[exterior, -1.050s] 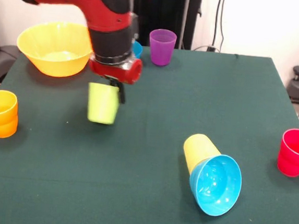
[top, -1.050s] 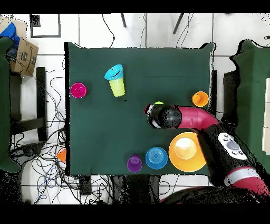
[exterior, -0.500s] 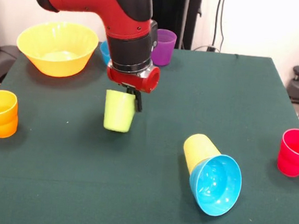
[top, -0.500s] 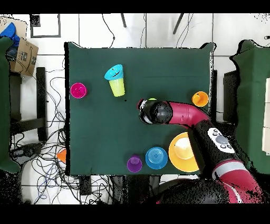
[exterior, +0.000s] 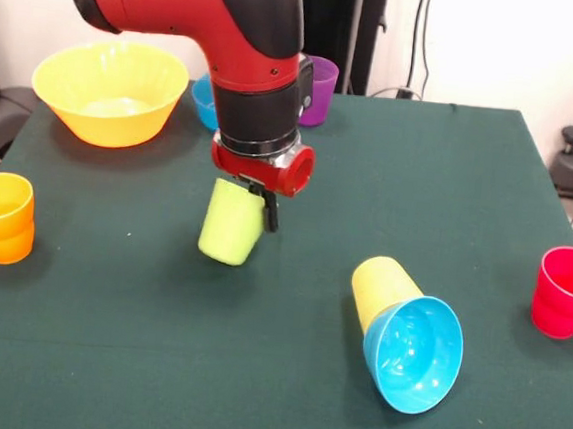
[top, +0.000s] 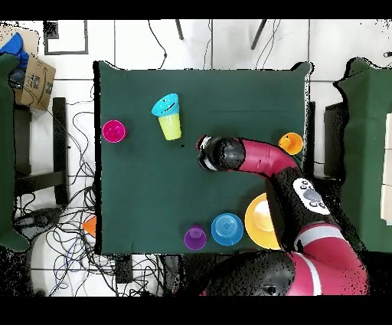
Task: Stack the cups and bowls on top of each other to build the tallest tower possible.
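My gripper [exterior: 244, 199] is shut on a lime green cup [exterior: 231, 225], which hangs slightly tilted just above the table's middle. In the overhead view the arm's black wrist [top: 211, 153] hides this cup. To its right in the front view a yellow cup [exterior: 381, 287] lies on its side with a small blue bowl [exterior: 415, 354] seated in its mouth; from above the same yellow cup [top: 171, 127] and blue bowl [top: 164, 105] show. An orange cup [exterior: 0, 217], a red cup [exterior: 566, 291] and a purple cup [exterior: 322, 78] stand upright.
A large yellow bowl [exterior: 107, 88] and a second small blue bowl [exterior: 203, 103] stand at the back left, behind the arm. The red cup sits close to the table's right edge and the orange cup close to its left edge. Cables lie on the floor around the table [top: 145, 192].
The arm has carried the lime green cup toward the right of the front view and a little lower, nearer the toppled yellow cup. Nothing else moved.
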Available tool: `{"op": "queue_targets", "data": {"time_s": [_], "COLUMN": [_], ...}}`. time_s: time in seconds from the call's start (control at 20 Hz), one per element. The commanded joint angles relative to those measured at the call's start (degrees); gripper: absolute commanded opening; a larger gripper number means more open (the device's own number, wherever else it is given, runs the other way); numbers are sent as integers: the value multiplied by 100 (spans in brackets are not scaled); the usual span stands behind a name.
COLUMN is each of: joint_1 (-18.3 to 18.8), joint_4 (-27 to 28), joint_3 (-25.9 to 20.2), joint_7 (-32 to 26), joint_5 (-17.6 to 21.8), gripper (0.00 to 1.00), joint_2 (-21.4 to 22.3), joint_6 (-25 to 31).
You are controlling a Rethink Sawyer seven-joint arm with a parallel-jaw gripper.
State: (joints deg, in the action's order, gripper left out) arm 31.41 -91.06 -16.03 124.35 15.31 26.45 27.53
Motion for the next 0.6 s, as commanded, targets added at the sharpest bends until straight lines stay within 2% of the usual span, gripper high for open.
{"op": "queue_targets", "data": {"time_s": [0.05,0.4,0.6], "joint_1": [-387,-840,-1111], "joint_4": [623,683,786], "joint_3": [296,551,788], "joint_7": [1075,1306,1380], "joint_5": [-488,-1072,-1333], "gripper": [0,0,0], "joint_2": [-370,-247,-63], "joint_6": [99,198,535]}}
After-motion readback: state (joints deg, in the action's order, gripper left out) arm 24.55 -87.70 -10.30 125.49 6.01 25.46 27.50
